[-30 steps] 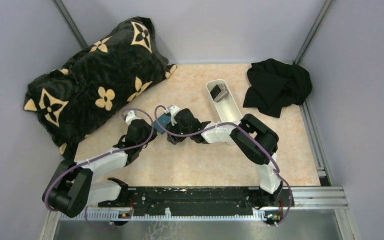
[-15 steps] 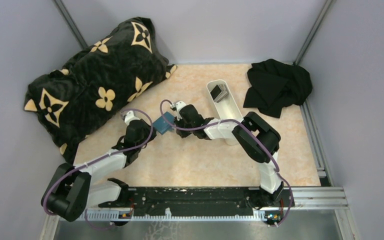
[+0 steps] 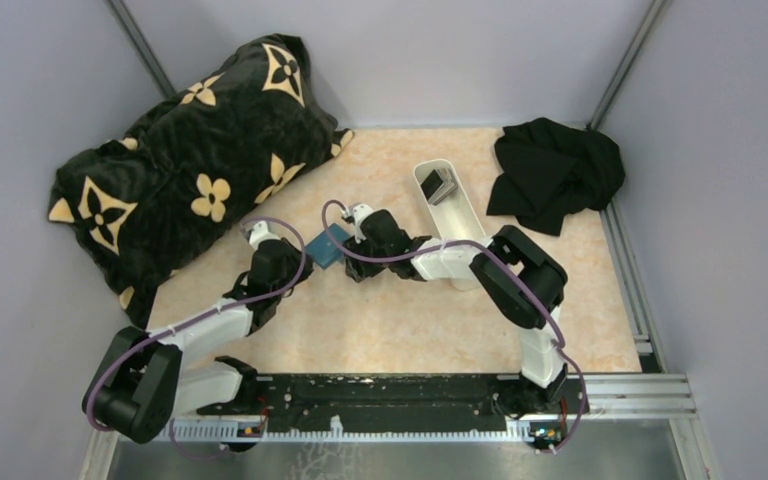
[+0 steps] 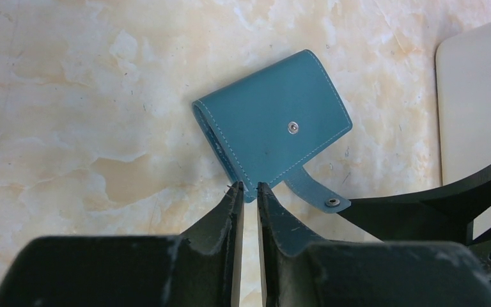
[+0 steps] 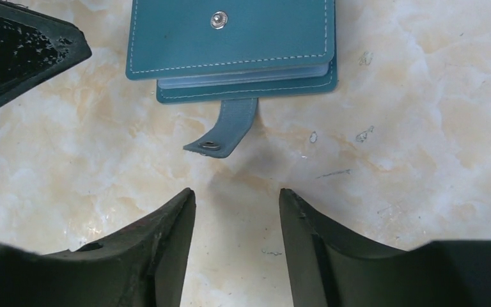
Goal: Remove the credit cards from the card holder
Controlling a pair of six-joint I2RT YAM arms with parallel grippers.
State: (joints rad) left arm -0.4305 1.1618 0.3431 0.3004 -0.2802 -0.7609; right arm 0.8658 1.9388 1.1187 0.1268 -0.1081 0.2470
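Card holder: the teal card holder (image 4: 272, 128) lies folded on the marble counter (image 3: 390, 320), between the two claws and just left of the white tray (image 3: 463, 218).
Strap: its closing strap (image 5: 227, 128) is unsnapped and sticks out towards the right claw, with the free end curling up off the counter.
Inside: pale sleeve edges show between the covers; I cannot tell whether any cards are in them.
Left claw: the left claw (image 4: 247, 187) is clenched to a thin slit with its tips at the holder's near corner. The right wrist view shows a sliver of counter between the tip and the holder, so it grasps nothing.
Right claw: the right claw (image 5: 236, 192) is released, jaws wide apart, just short of the strap and touching nothing.
Credit cards: dark grey credit cards (image 3: 438, 186) lie at the far end of the tray.
Surroundings: a black cloth (image 3: 555, 175) lies at the far right and a black patterned pillow (image 3: 190, 150) at the far left.
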